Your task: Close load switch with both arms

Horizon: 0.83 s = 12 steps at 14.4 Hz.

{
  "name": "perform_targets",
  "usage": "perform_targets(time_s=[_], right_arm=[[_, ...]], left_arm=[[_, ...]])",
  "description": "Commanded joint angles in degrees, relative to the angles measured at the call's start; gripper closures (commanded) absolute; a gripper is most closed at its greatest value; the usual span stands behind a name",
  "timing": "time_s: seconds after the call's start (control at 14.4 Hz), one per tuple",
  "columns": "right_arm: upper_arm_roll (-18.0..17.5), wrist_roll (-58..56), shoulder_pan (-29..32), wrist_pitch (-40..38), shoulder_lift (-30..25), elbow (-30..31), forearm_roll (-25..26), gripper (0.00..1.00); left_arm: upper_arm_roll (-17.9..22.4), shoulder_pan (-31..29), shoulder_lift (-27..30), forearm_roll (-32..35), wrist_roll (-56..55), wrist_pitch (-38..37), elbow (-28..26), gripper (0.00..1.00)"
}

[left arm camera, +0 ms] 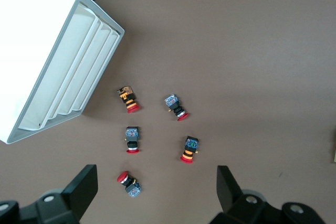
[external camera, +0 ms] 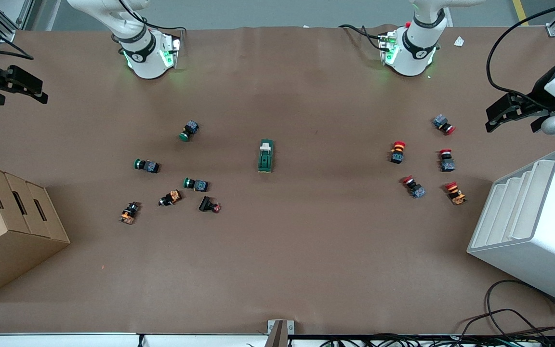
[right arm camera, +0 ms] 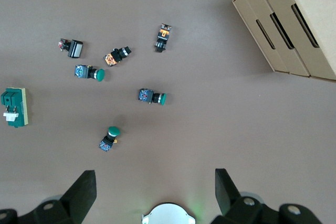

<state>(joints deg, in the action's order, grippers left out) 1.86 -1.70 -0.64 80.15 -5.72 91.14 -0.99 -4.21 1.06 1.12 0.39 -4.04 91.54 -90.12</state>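
Surface: brown paper-covered table [external camera: 277,270]; I see it across all three views.
Load switch: small dark green rectangular block with a cream handle piece [external camera: 265,155], lying mid-table between the two button clusters, its cream end turned toward the robot bases; nothing touches it. It also appears at the edge of my right wrist view [right arm camera: 14,107].
Left gripper: black two-finger gripper [external camera: 501,114] held in the air over the left arm's end of the table, to one side of the white bin; its fingers [left arm camera: 227,184] stand spread wide with nothing between them.
Right gripper: black two-finger gripper [external camera: 19,86] held in the air over the right arm's end of the table, to one side of the cardboard box; its fingers [right arm camera: 84,192] are likewise spread wide and hold nothing.
Red-capped push-buttons: five small pieces [external camera: 398,152] scattered toward the left arm's end, well apart from the load switch; my left wrist view looks straight down on them [left arm camera: 190,149].
Green and orange push-buttons: six small pieces [external camera: 195,184] scattered toward the right arm's end; three carry green round caps.
White bin: slotted white plastic container [external camera: 537,226], tilted, at the left arm's end.
Cardboard box: brown carton with three slotted compartments [external camera: 7,226], at the right arm's end.
Arm bases: two white round bases lit green [external camera: 152,55], along the table edge farthest from the front camera.
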Motion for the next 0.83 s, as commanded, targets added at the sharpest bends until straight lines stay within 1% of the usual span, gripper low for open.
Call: perform_targets(time_s=[0.0,0.28,0.42,0.49,0.62,0.76], right_arm=[[-0.2,0.6,0.5,0.1,-1.1,1.1,-0.4,0.0],[-0.2,0.6,0.5,0.1,-1.1,1.1,-0.4,0.0],[-0.2,0.6,0.5,0.1,-1.1,1.0,-0.4,0.0],[-0.2,0.6,0.5,0.1,-1.1,1.0,-0.4,0.0],[-0.2,0.6,0.5,0.1,-1.1,0.9,-0.4,0.0],[-0.2,0.6,0.5,0.1,-1.0,0.7,-0.4,0.0]], left_arm=[[0.0,-0.3,-0.2,0.1,0.8,-1.1,1.0,0.0],[-0.3,0.4,-0.4,0.0,0.1,-1.1,1.1,0.0],[-1.1,1.2,-1.8,-2.0,-1.3,-0.6,1.1,0.0],[-2.4,2.3,-2.9,-3.5,-2.3,0.4,1.0,0.0],[-4.7,4.2,-4.5,-3.1,-4.5,2.3,0.7,0.0],[-7.5,5.9,-5.5,-3.0,-9.4,3.6,0.0,0.0]])
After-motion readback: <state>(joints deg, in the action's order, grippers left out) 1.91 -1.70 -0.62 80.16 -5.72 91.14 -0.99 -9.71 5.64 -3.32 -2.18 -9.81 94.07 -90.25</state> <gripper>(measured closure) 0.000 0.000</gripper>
